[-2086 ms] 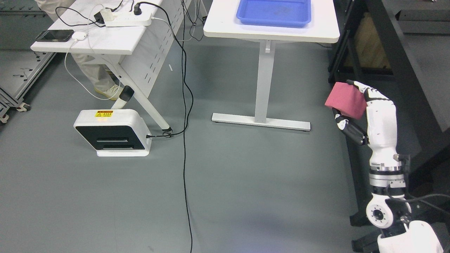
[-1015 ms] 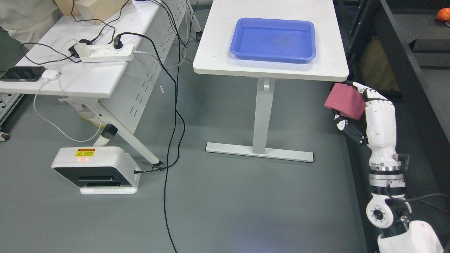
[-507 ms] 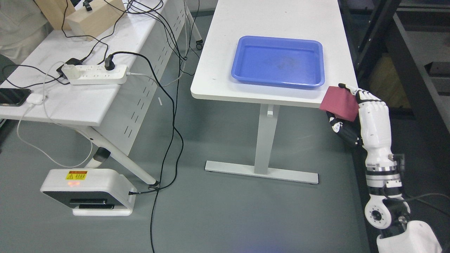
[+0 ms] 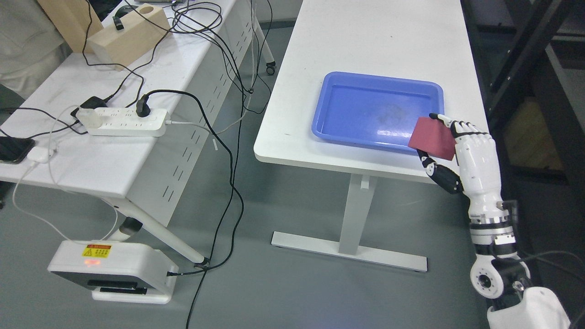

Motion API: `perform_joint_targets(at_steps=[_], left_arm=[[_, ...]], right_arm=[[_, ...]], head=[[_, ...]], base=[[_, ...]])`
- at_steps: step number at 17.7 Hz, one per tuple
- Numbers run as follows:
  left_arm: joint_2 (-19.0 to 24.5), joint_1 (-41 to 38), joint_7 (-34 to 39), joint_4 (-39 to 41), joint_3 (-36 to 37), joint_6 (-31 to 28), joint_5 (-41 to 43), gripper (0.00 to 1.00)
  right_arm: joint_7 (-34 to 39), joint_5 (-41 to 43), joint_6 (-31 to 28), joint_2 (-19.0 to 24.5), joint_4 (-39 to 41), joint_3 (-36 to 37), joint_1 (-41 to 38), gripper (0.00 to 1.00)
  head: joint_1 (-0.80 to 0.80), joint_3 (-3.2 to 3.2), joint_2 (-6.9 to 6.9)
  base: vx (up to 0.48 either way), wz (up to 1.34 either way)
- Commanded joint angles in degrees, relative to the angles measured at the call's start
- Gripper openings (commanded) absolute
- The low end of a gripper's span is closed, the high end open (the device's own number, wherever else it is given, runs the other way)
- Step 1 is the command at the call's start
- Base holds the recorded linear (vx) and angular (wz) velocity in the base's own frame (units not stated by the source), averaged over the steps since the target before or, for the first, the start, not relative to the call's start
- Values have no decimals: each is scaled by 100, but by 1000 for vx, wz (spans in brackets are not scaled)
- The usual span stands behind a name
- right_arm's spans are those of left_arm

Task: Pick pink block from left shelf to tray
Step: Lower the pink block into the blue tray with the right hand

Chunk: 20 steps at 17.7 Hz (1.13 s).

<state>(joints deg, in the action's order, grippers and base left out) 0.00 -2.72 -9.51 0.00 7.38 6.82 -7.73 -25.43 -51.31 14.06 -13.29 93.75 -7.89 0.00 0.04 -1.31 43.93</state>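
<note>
Nearest, at the lower right: the right arm rising from the bottom edge, white forearm upright, wrist joint in metal and black. Above it the right hand [image 4: 457, 157], white-backed with dark finger joints, clasped around the pink block [image 4: 432, 138]: thumb below, fingers [image 4: 461, 125] curled over the upper right edge. Block dull pink to dark red, matte, flat-faced and sharp-cornered, one broad face turned up toward the camera, roughly a tilted square. No clear long axis from this angle; top edge slanting down from upper left to lower right, lowest corner toward the right. Block held in the air, overlapping the near right corner of the blue tray [image 4: 365, 114] in the picture; whether touching the tray cannot be told.

Lower left, on the grey floor: a white and black device [image 4: 114, 272] with a yellow warning label, a black cable [image 4: 228, 192] running up from it.

Farther: the tray lying on the white table [image 4: 320, 68], near its front right. To the left, a second white desk [image 4: 82, 155] with a white power strip [image 4: 125, 123], tangled cables and, farthest, a pale wooden box [image 4: 128, 34].
</note>
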Motion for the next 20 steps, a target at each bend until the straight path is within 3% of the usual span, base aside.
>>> perform_joint_targets(at_steps=[1, 9, 20], left_arm=[[100, 0, 2, 100, 0, -6, 0, 100], [100, 0, 2, 100, 0, 3, 0, 100], [100, 0, 2, 100, 0, -6, 0, 100]], right_arm=[[3, -63, -8, -15, 3, -72, -26, 5], [47, -450, -26, -94, -6, -274, -44, 5], [952, -968, 27, -244, -6, -898, -193, 6]], head=[[0, 0, 0], [0, 0, 0], [0, 0, 0]], base=[[248, 67], [206, -1], [132, -12]])
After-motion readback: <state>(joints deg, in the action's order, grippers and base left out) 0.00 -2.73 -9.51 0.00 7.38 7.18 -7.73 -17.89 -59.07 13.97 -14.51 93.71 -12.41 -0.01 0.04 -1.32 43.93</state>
